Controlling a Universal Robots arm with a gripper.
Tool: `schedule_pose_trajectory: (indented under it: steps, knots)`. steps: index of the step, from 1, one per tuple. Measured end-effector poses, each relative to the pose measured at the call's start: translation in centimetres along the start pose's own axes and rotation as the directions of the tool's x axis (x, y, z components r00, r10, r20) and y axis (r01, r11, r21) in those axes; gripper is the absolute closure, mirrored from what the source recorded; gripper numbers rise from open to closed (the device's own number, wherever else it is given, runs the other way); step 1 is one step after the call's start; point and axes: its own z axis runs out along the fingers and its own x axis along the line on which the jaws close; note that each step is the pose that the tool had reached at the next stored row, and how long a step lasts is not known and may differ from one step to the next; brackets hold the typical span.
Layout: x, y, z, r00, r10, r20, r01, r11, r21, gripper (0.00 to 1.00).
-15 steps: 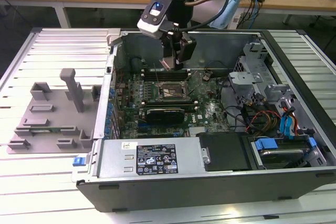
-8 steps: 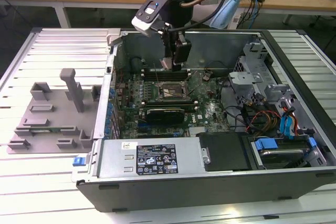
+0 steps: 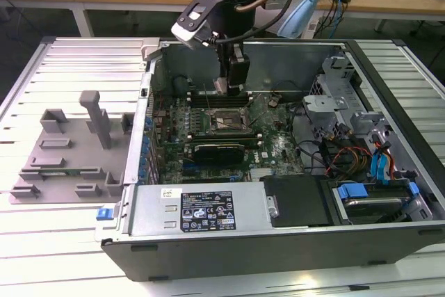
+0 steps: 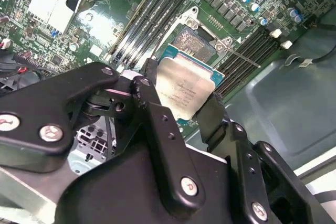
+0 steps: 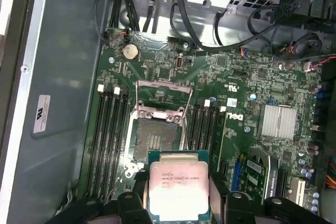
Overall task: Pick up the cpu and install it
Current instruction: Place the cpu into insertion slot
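My gripper [image 4: 181, 98] is shut on the cpu [image 4: 184, 88], a flat square chip with a silvery top plate and a thin green rim, also seen as the cpu [image 5: 177, 188] in the first wrist view. It hangs a little above the motherboard [image 5: 247, 72], close beside the open socket [image 5: 155, 140], whose lid frame [image 5: 163, 98] is tipped up. In the exterior view the gripper [image 3: 224, 87] is lowered into the open computer case [image 3: 278, 241], just behind the socket [image 3: 224, 120].
Memory slots [image 5: 109, 140] flank the socket on both sides. A silver heatsink [image 5: 278, 120] and loose cables [image 3: 341, 158] lie inside the case, with drive bays [image 3: 379, 193] at the exterior view's right. A grey fixture plate [image 3: 66, 151] lies on the table at the exterior view's left.
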Motion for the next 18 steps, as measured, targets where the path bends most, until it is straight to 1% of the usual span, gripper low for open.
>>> schedule_pose_trajectory:
  steps: [1,3,4,6,8,9,11,14,18]
  knots:
    - [0.0,0.0,0.03,1.0,0.0,0.0004,0.0,1.0,-0.0031,0.46]
    - [0.01,-0.03,0.25,1.0,0.003,0.0032,-0.003,0.9997,-0.0233,0.46]
    - [0.01,-0.06,0.32,1.0,0.003,0.0044,-0.003,0.9996,-0.0291,0.46]
    - [0.02,-0.07,0.38,1.0,0.004,0.0045,-0.003,0.9995,-0.0321,0.46]
    - [0.04,-0.12,0.61,1.0,0.004,0.0058,-0.004,0.9992,-0.0402,0.46]
    - [0.05,-0.18,0.83,1.0,0.004,0.0066,-0.004,0.9989,-0.0466,0.46]
    - [0.09,-0.33,1.25,1.0,0.005,0.0079,-0.005,0.9985,-0.0547,0.46]
    - [0.32,-0.68,1.47,0.9999,0.008,0.0083,-0.007,0.9983,-0.0573,0.46]
    - [0.88,-1.24,1.62,0.9998,0.017,0.0089,-0.017,0.9982,-0.0574,0.46]
